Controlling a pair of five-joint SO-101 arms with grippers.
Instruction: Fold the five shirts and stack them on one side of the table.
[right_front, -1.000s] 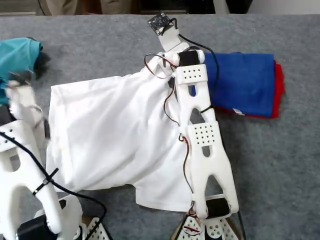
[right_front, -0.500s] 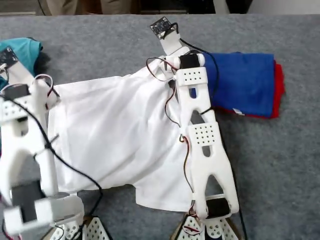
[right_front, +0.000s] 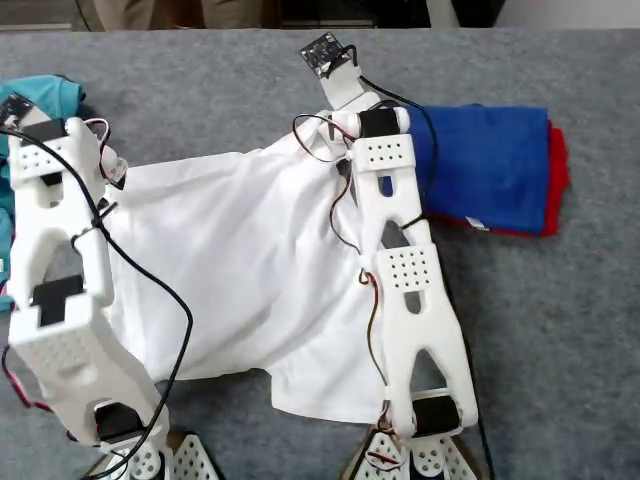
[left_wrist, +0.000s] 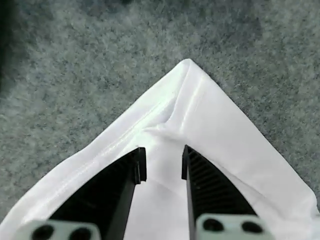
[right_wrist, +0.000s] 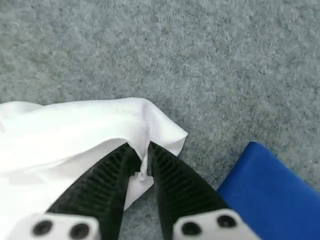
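Stacked: blue shirt (right_front: 485, 165), red shirt (right_front: 558, 172).
Pending: white shirt (right_front: 230, 270), teal shirt (right_front: 52, 95).
Right claw (right_wrist: 144, 148): closed on white shirt.
Left claw (left_wrist: 162, 150): parted, empty.

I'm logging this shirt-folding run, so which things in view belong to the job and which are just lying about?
Job:
white shirt, spread out
folded blue shirt on red shirt
teal shirt
left gripper, open over a white corner
right gripper, shut on another corner

Lying about:
grey table cover
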